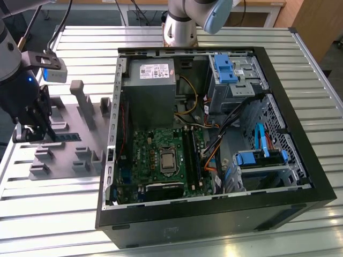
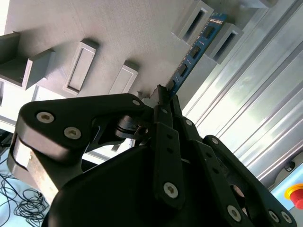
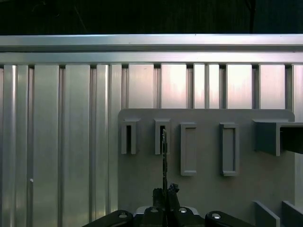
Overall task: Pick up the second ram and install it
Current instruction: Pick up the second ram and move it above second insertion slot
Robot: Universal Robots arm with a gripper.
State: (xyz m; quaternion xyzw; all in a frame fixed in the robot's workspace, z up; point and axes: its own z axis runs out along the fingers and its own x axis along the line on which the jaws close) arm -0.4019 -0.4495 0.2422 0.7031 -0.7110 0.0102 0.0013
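Observation:
The second ram [image 2: 193,49] is a thin blue-green stick with black chips. It runs out from my gripper [image 2: 163,92], whose black fingers are shut on its near end. Its far end lies between two upright posts of the grey fixture tray [image 2: 109,28]. In the first wrist view the ram [image 3: 164,156] shows edge-on, with the gripper [image 3: 165,190] closed around it above the tray [image 3: 203,189]. In the exterior view the gripper [image 1: 38,131] hangs over the tray [image 1: 64,115] at the exterior view's left, with the ram [image 1: 67,137] a dark strip beside it.
An open black computer case [image 1: 214,214] lies in the middle of the slatted aluminium table [image 1: 48,214], holding a green motherboard [image 1: 161,160] with long black memory slots [image 1: 190,155]. Upright posts [image 1: 80,93] stand on the tray. A red button [image 2: 296,195] sits at the table's side.

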